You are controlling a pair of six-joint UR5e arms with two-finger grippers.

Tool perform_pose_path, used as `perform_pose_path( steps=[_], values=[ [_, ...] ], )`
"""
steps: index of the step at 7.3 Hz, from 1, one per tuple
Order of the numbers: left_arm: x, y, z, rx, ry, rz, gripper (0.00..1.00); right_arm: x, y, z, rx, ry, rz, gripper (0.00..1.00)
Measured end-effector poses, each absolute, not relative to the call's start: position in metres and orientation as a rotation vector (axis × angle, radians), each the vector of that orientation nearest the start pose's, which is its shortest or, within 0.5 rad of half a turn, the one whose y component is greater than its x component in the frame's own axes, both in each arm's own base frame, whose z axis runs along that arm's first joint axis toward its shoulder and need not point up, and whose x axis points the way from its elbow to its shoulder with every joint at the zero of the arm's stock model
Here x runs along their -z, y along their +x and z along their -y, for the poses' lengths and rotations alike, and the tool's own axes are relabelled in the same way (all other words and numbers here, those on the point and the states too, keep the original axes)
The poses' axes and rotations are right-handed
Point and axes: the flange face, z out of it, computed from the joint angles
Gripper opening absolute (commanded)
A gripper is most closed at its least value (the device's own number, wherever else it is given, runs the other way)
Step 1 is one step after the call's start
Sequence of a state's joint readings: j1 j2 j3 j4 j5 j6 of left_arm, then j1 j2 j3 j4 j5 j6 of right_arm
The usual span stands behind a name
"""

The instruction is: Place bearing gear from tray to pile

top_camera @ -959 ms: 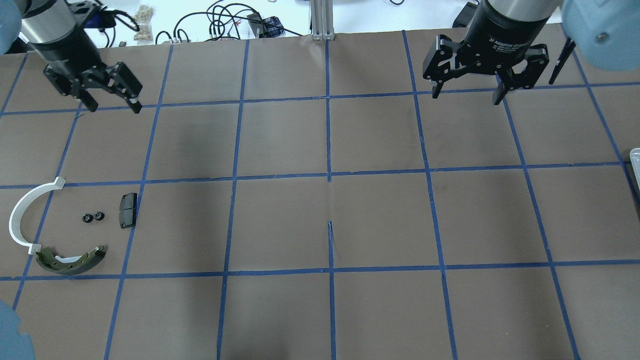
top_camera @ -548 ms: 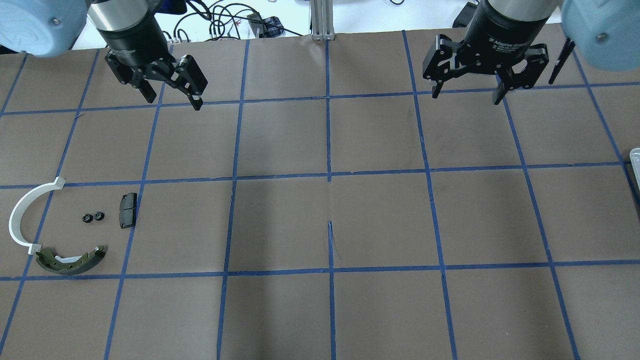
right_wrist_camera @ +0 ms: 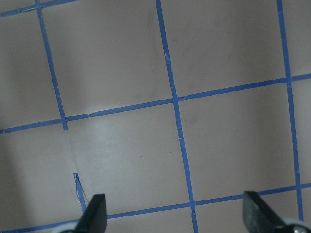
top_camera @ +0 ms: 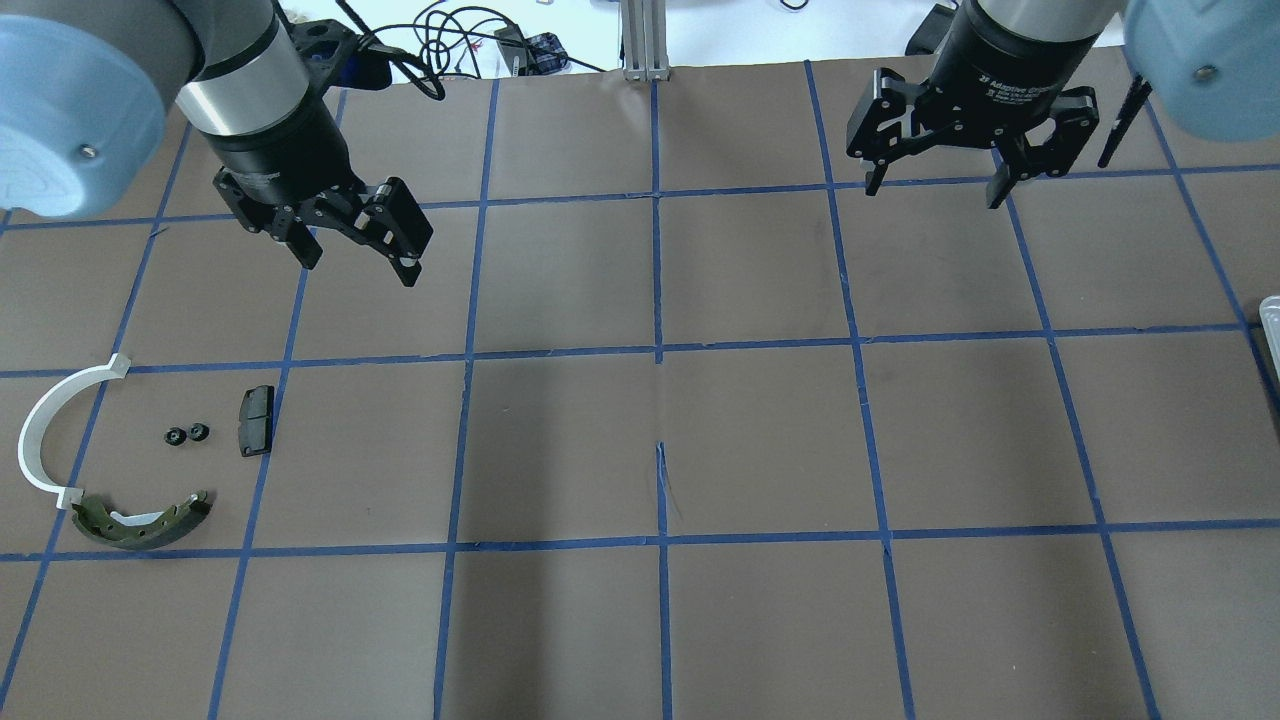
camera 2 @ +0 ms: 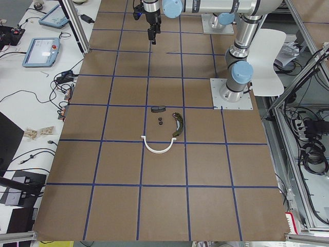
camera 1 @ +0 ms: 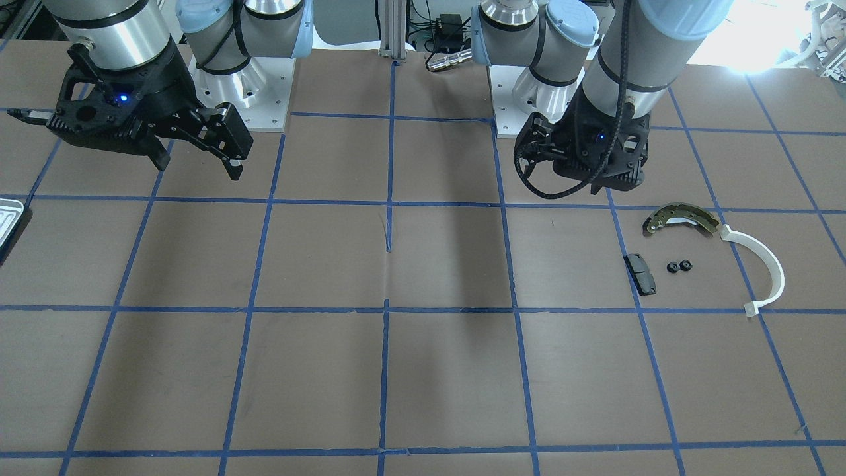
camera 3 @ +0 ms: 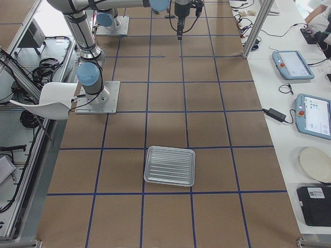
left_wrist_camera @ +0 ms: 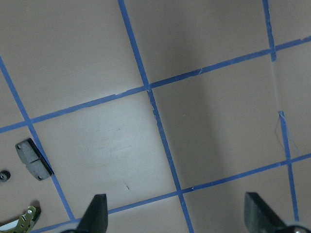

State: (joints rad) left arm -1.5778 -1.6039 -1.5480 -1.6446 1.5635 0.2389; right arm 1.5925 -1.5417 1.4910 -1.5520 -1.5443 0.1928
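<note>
Risk: tray point(camera 3: 169, 166) looks bare, we'd grab air; left tool point(top_camera: 358, 270), right tool point(top_camera: 932, 196) both open, pile point(top_camera: 255, 421) approx 7 o'clock of left.

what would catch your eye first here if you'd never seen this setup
Two black grippers, the left gripper and the right gripper, hang open over a brown table gridded with blue tape. At the robot's left lie loose parts: white half-ring, brake shoe, black pad. A silvery tray sits at the right end.
</note>
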Motion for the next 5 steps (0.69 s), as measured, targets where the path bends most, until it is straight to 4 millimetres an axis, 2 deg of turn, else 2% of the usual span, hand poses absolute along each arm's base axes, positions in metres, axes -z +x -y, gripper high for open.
perform_pose_path(
  steps=[3,5],
  values=[
    [-0.489,-0.115,0.483,-0.09,0.303,-3.141,1.0,-0.511,0.147,0.504,0.045,0.266,-3.1,1.0],
    [-0.493,-0.11,0.474,-0.084,0.276,-3.138,1.0,-0.511,0.147,0.504,0.046,0.266,-3.101,1.0]
  ],
)
